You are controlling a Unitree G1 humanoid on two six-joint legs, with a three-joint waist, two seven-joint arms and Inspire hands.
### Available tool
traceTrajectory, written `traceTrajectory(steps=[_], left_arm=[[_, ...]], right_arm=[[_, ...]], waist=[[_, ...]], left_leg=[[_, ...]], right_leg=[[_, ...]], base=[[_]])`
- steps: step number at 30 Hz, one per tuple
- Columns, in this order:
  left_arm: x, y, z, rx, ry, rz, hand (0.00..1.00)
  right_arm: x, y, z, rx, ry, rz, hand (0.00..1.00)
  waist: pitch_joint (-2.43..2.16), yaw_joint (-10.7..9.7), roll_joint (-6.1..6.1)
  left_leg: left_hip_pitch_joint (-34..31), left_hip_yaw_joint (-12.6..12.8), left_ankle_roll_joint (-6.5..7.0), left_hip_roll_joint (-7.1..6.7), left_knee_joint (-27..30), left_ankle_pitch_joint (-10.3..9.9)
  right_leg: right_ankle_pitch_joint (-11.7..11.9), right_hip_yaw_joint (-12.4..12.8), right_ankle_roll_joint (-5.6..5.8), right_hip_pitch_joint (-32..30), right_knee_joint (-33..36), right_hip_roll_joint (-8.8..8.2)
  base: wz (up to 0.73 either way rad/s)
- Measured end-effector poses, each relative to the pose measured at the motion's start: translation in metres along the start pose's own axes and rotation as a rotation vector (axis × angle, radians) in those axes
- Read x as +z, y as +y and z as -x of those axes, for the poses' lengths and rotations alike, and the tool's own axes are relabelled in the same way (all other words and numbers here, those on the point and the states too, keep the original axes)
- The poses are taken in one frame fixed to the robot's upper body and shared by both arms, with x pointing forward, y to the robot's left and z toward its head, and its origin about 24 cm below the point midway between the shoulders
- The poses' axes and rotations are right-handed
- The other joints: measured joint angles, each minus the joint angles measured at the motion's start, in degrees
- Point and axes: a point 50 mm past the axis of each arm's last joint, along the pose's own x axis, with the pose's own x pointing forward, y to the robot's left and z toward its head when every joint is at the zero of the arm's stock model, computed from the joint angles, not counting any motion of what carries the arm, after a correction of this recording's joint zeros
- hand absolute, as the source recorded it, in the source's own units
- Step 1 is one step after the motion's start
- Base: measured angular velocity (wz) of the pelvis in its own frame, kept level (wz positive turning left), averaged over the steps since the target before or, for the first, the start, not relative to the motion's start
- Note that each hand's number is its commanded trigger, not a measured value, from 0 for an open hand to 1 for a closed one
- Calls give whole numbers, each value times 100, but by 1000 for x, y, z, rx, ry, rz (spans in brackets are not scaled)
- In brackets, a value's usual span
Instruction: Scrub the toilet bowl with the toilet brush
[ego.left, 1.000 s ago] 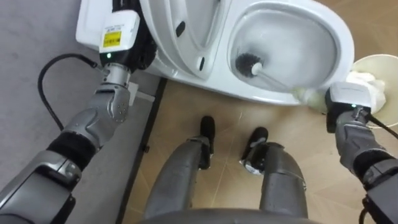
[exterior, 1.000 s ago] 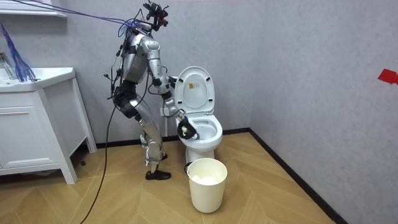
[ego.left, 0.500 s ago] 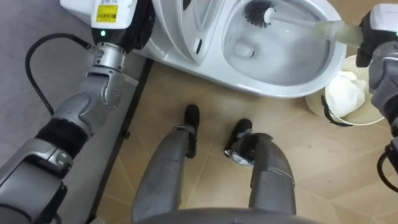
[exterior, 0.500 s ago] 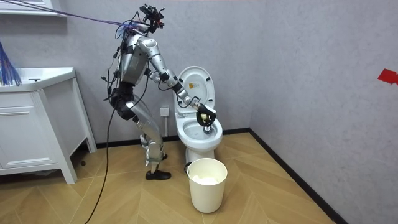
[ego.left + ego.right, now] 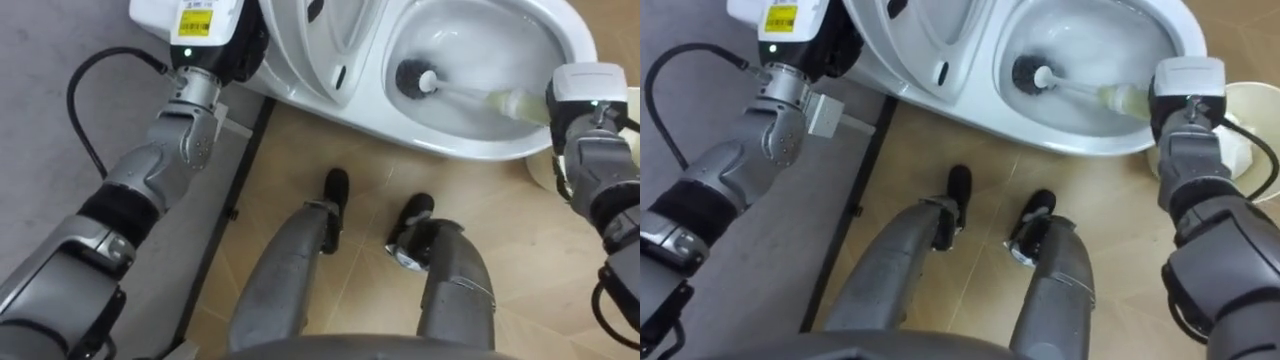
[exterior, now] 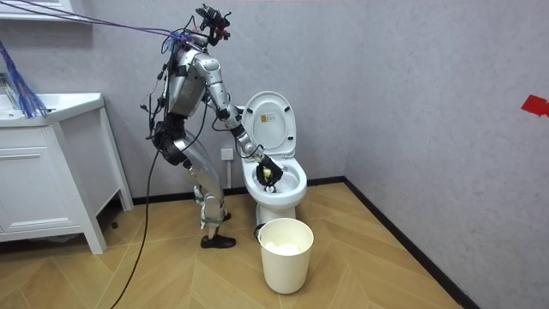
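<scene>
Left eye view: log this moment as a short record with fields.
brush: head down in the bowl
lid: up
right hand: gripping the brush at the bowl's rim
left hand: up beside the raised lid
robot: standing at the side of the bowl
nearby: white bin on the floor beside the bowl

White toilet (image 5: 450, 138), blk-head brush (image 5: 510, 102), tan herringbone floor (image 5: 300, 150), cream bin (image 6: 285, 257)
</scene>
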Motion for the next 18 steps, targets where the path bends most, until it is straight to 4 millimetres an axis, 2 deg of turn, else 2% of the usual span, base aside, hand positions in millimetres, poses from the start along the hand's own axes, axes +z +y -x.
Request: traceTrajectory(steps=[4, 8, 11, 13, 18], left_arm=[[-3, -3, 4, -16, 20, 20, 0], [-7, -6, 10, -23, 36, 43, 0], [-10, -10, 16, -38, 55, 66, 0], [-13, -13, 20, -61, 72, 80, 0], [-22, -23, 33, -120, 118, 97, 0]], right_arm=[[8, 8, 4, 20, -19, -6, 100], [17, 21, 13, 49, -51, -27, 100], [23, 25, 17, 71, -77, -38, 100], [26, 30, 20, 87, -95, -45, 100], [37, 49, 31, 149, -119, -61, 100]], waist=[[-24, -57, 47], [-41, -146, 73], [-43, -245, 81], [-46, -357, 83], [-80, -436, 26]], left_leg=[[117, -3, -20, 44, -100, 2], [261, -31, -49, 90, -182, 13], [393, -67, -71, 106, -249, 9], [558, -94, -70, 101, -316, 8], [983, 5, -64, 154, -563, 6]], right_leg=[[-4, -76, -21, 151, -112, 31], [25, -100, 7, 344, -326, 134], [53, -140, 13, 532, -457, 172], [56, -163, 55, 721, -566, 195], [163, -9, 128, 1107, -902, 344]], base=[[4], [0], [2], [5], [-10]])
